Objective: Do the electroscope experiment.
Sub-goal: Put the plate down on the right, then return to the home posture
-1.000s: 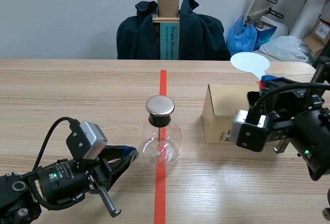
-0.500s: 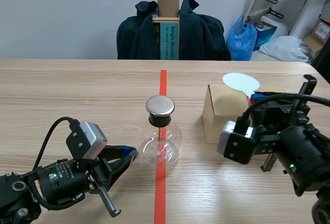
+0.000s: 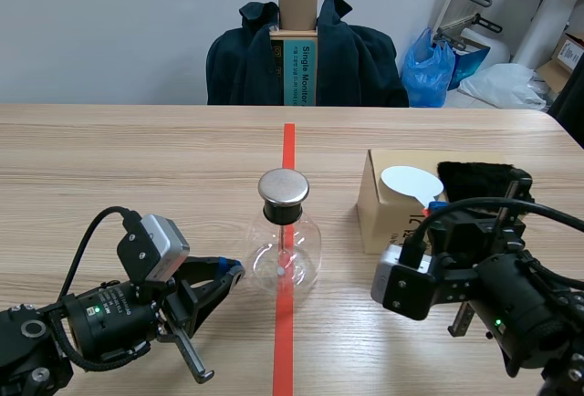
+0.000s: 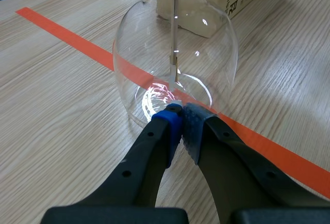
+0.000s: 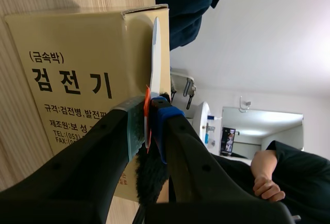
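The electroscope is a round glass flask with a metal cap, standing on the red tape line. Its inner rod shows through the glass. My left gripper lies low beside it, shut on nothing, with its tips against the flask's base. My right gripper hovers in front of the cardboard box and is shut on the red handle of a white disc paddle. In the right wrist view the disc stands edge-on ahead of the gripper, close to the box.
A black fur cloth is held in my right gripper along with the disc's handle; its fur shows between my right fingers. A chair draped with a dark coat stands behind the table. A person's hand shows far off in the right wrist view.
The right arm has come down and to the left, carrying the white disc from above the box's right side to just over the box's top front edge. The left arm has not moved.
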Controlling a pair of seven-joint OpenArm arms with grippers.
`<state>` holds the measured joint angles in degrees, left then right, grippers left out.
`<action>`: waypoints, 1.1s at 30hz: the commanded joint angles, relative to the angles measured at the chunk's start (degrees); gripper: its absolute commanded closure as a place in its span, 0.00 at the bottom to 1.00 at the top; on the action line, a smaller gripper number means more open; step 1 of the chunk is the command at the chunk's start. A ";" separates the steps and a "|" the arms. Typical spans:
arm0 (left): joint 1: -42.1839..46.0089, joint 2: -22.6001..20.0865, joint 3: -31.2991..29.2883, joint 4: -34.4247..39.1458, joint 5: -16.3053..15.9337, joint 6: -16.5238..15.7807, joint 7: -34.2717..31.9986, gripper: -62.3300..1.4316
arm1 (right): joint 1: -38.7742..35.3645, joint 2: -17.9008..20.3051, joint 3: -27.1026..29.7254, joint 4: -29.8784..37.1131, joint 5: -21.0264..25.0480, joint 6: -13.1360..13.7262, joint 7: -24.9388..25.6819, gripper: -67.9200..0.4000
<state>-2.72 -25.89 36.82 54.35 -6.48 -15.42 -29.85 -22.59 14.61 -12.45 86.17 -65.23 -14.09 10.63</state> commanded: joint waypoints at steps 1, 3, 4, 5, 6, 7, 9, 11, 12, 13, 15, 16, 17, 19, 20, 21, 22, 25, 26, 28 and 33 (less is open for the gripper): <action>-0.26 -0.07 -0.31 0.74 -0.31 -0.13 -0.76 0.95 | 0.52 0.13 0.46 0.59 0.74 0.31 0.00 0.98; -0.15 -0.07 -0.31 0.74 -0.31 -0.13 -0.81 0.95 | 0.52 0.13 0.46 0.57 1.55 0.44 -0.02 0.98; -0.15 -0.04 -0.31 0.74 -0.31 -0.13 -0.79 0.95 | 0.52 0.13 0.46 0.55 1.86 0.44 -0.02 0.98; -0.13 -0.04 -0.31 0.74 -0.31 -0.13 -0.79 0.95 | 0.52 0.13 0.46 0.55 2.25 0.44 0.00 0.98; -0.13 -0.04 -0.31 0.74 -0.31 -0.13 -0.76 0.95 | 0.52 0.13 0.46 0.55 3.06 0.44 0.00 0.98; -0.13 -0.04 -0.31 0.74 -0.31 -0.13 -0.76 0.95 | 0.52 0.11 0.46 0.55 3.82 0.44 0.00 0.98; -0.13 -0.07 -0.31 0.74 -0.31 -0.13 -0.76 0.95 | 0.52 0.13 0.46 0.55 5.18 0.44 -0.04 0.93; -0.13 -0.22 -0.31 0.74 -0.31 -0.13 -0.76 0.95 | 0.52 0.13 0.46 0.55 6.08 0.44 -0.07 0.84; -0.13 -0.24 -0.31 0.74 -0.31 -0.13 -0.76 0.95 | 0.52 0.13 0.46 0.55 6.47 0.42 -0.09 0.78; -0.13 -0.35 -0.31 0.74 -0.31 -0.13 -0.79 0.95 | 0.52 0.13 0.48 0.55 6.75 0.42 -0.24 0.71; -0.13 -0.46 -0.31 0.74 -0.31 -0.13 -0.76 0.95 | 0.52 0.15 0.48 0.55 7.02 0.42 -0.28 0.56; -0.13 -0.55 -0.31 0.74 -0.31 -0.13 -0.79 0.95 | 0.52 0.15 0.48 0.55 7.02 0.42 -0.48 0.47; -0.13 -0.55 -0.31 0.74 -0.28 -0.11 -0.79 0.95 | 0.52 0.15 0.48 0.55 7.28 0.42 -0.50 0.40; -0.13 -0.70 -0.31 0.74 0.26 -0.11 -0.79 0.95 | 0.52 0.15 0.48 0.55 8.81 0.20 -0.46 0.25; -0.13 -0.72 -0.31 0.74 0.26 -0.09 -0.79 0.95 | 0.52 0.15 0.48 0.55 9.49 0.20 -0.48 0.19; -0.13 -0.79 -0.31 0.74 0.26 -0.09 -0.79 0.95 | 0.50 0.15 0.48 0.55 10.10 0.04 -0.50 0.13; -0.13 -0.83 -0.31 0.74 0.26 -0.11 -0.79 0.95 | 0.50 0.17 0.48 0.55 10.51 -0.04 -0.87 0.10; -0.13 -0.83 -0.31 0.74 0.26 -0.11 -0.79 0.95 | 0.31 0.63 0.50 0.55 12.20 -0.07 -2.51 0.05; -0.13 -0.83 -0.31 0.74 0.26 -0.11 -0.76 0.95 | -0.09 1.05 0.50 0.57 13.25 -0.09 -2.93 0.05; 0.02 -0.90 -0.31 0.74 0.24 -0.11 -0.72 0.95 | -1.62 2.49 0.55 1.25 16.52 0.04 -2.58 0.05; 2.45 -2.80 -0.31 3.56 0.07 -0.07 -0.81 0.95 | -8.17 7.32 2.19 6.45 37.11 0.48 -0.94 0.05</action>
<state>-1.52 -27.53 36.77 55.42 -6.09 -15.38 -29.85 -29.80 20.56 -11.94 90.08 -29.47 -12.91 9.13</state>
